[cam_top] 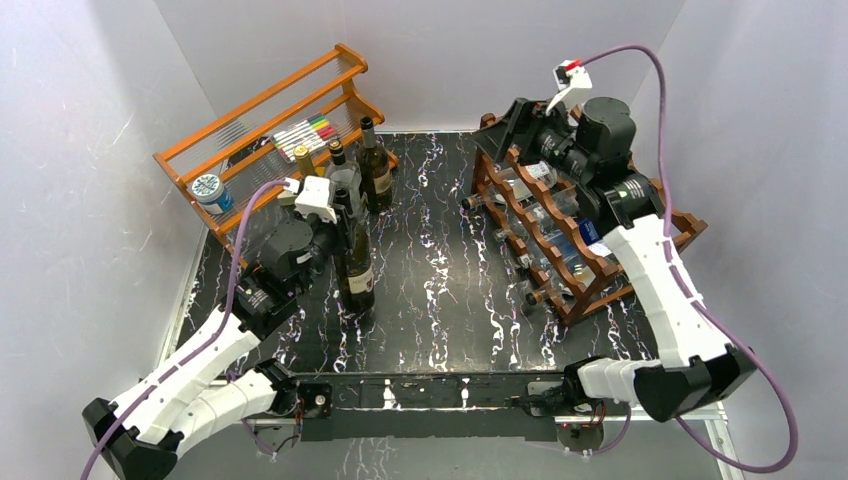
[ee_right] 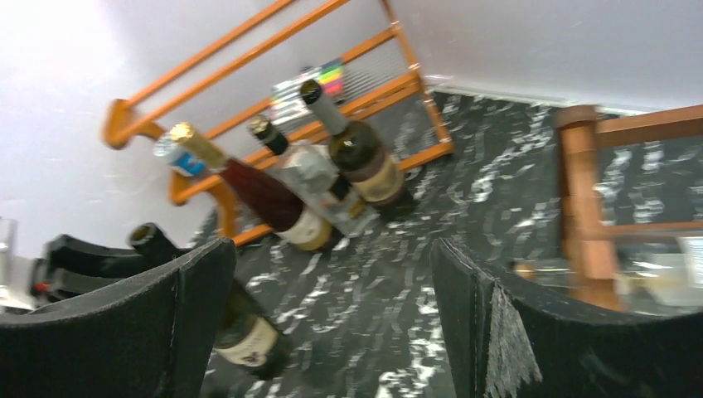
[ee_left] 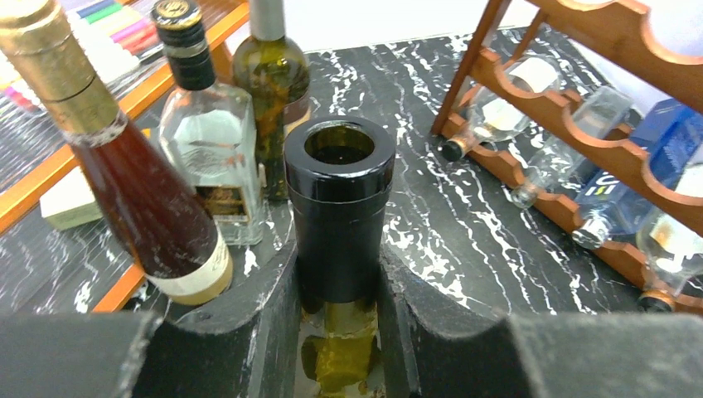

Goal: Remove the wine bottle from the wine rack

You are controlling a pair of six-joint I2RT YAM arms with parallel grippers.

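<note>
Now, far left: orange rack (cam_top: 262,118) with thin rods, at the back of the bench (cam_top: 440,260).
Just right of it: three standing bottles (cam_top: 362,165), clustered close together.
Left claw (ee_left: 340,286): clamped on the neck of the wine bottle (ee_left: 340,174), fingers (ee_left: 257,332) pressed to both sides.
Wine bottle: dark, open-mouthed, upright, base held just off the bench; near the cluster, well apart from the wine rack (ee_left: 630,37).
Wine rack: right of centre, scalloped rails in tiers, clear bottles (ee_left: 497,116) and a blue bottle (ee_left: 655,157) lying in its cradles.
Right claw (ee_right: 332,319): spread wide, holding nothing, raised over the rack's far end.
Step in hand: probably the set-down, with the lift-out seemingly done.
Next move: calls for setting the bottle down by the cluster, then easing the left fingers apart and backing away sideways without nudging the neck or the neighbours.
</note>
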